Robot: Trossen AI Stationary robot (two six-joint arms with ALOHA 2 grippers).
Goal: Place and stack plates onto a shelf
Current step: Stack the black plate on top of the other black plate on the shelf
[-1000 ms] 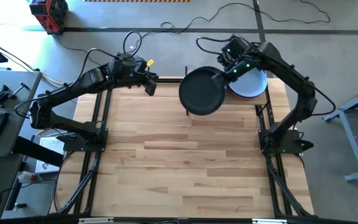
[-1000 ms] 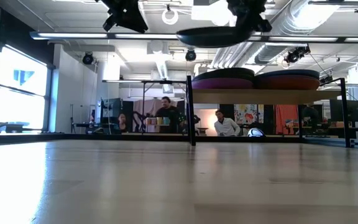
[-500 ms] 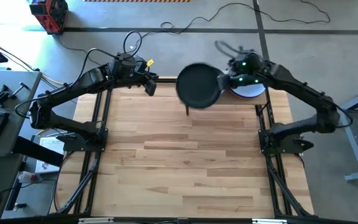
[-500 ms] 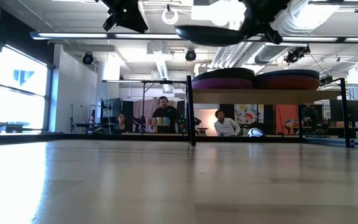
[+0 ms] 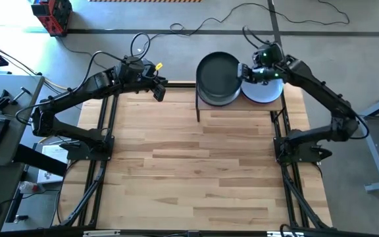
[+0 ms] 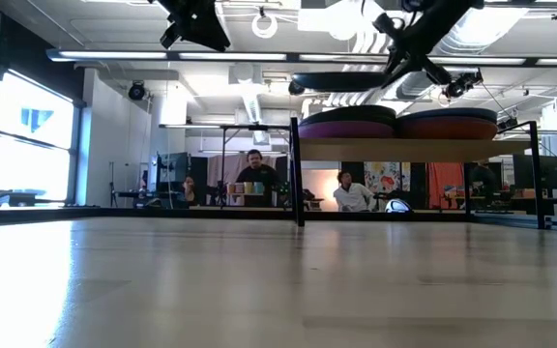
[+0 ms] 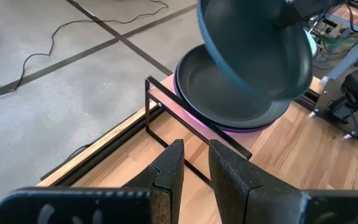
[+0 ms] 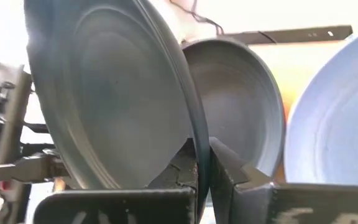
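Note:
My right gripper [image 5: 244,71] is shut on a dark grey-black plate [image 5: 217,76], which hangs in the air above the shelf's left stack [image 6: 346,123]. That stack has a dark plate [image 7: 229,102] lying on a purple one [image 7: 197,118]. The right stack [image 6: 450,124] has a pale blue-grey plate [image 5: 265,91] on top, with orange-red below it in the low view. Both stacks rest on the light-wood shelf board [image 6: 419,148], which is framed by black rods. My left gripper [image 5: 158,90] hovers slightly open to the left of the shelf and holds nothing. My right gripper pinches the dark plate's rim [image 8: 197,149] between its two fingers [image 8: 229,168], on the plate's right-hand edge [image 5: 237,71]. The fingers come from the table's right, slanting down. The plate is lifted clear, just above the left stack's top plate and slightly tilted.
The shelf stands at the table's far edge, and its black upright rod [image 6: 296,169] is at its left end. The wood-plank tabletop [image 5: 189,164] lies in front of it. Cables [image 5: 202,26] run over the floor beyond. People sit in the room behind [image 6: 254,179].
My right gripper has carried the dark plate toward the table's far edge and somewhat to the right. It went from in front of the shelf to over the left stack and sank a little toward it. My left arm has kept still.

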